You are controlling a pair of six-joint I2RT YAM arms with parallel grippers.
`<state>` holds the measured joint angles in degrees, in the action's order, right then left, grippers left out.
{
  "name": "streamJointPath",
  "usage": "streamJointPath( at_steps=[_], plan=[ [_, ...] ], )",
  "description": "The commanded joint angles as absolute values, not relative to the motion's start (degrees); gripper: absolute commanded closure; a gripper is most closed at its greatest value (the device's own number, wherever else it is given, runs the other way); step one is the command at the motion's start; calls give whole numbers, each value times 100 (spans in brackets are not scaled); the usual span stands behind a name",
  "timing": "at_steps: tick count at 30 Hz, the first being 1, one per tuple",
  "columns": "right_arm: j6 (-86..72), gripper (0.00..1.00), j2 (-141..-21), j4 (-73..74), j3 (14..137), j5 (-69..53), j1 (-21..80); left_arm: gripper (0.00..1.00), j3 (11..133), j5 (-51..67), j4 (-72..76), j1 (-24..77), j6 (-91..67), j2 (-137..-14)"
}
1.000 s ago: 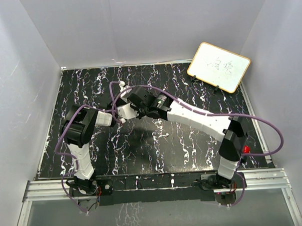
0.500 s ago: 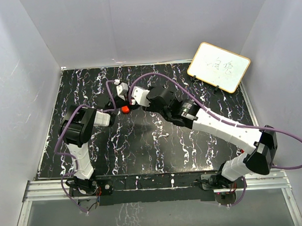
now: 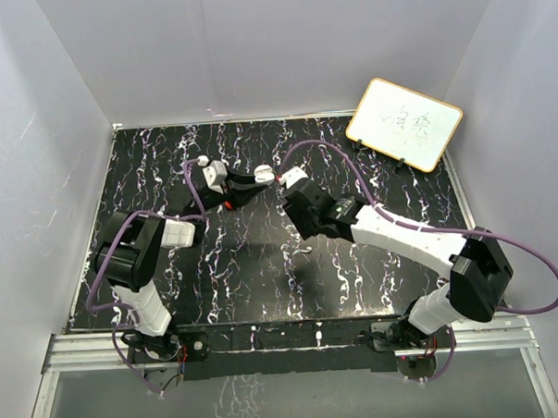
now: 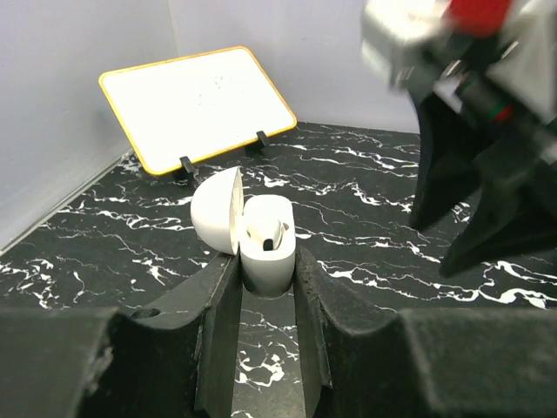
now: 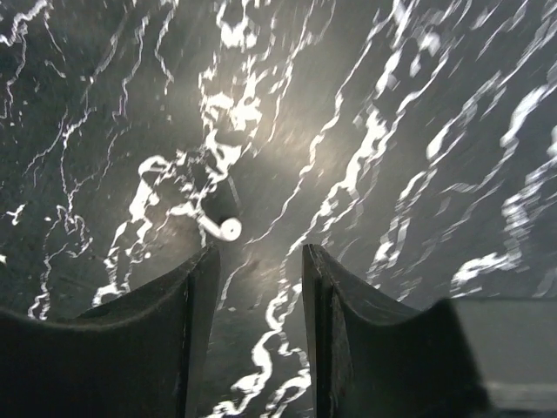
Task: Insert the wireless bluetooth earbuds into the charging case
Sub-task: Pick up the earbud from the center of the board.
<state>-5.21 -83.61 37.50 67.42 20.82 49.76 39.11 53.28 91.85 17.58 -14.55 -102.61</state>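
Observation:
The charging case point(image 4: 265, 248) is a small white shell with its lid point(image 4: 216, 209) swung open to the left. My left gripper point(image 4: 265, 270) is shut on its lower body and holds it above the table. One white earbud point(image 4: 271, 233) sits in a well of the case. From above, the case point(image 3: 264, 174) shows at the tip of my left gripper point(image 3: 255, 178). A second white earbud point(image 5: 222, 225) lies loose on the black marbled table, just beyond the left fingertip of my right gripper point(image 5: 259, 261). The right gripper is open and empty, its fingers pointing down, to the right of the case.
A white board with an orange rim point(image 3: 404, 123) stands propped at the back right corner, also seen behind the case point(image 4: 196, 100). Grey walls close in the table point(image 3: 264, 284) on three sides. Purple cables loop over both arms.
My right gripper has drawn back from the case, swung right and down toward the table, and opened. My left gripper has carried the case farther toward the back.

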Motion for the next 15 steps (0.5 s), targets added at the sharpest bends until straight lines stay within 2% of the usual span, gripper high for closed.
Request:
streamJointPath(
  at_steps=[1,11,15],
  plan=[
    [-2413,60,-8063,3140,6102,1412,4882,100,3735,5228,9794,1758,-1497,-9933],
    [-4145,64,-8158,2024,5138,1634,4882,100,3562,5204,9672,1764,-1504,-9785],
    [-4534,55,-8226,1866,5041,1821,4882,100,3554,5210,9666,1758,-1494,-9790]
  ],
)
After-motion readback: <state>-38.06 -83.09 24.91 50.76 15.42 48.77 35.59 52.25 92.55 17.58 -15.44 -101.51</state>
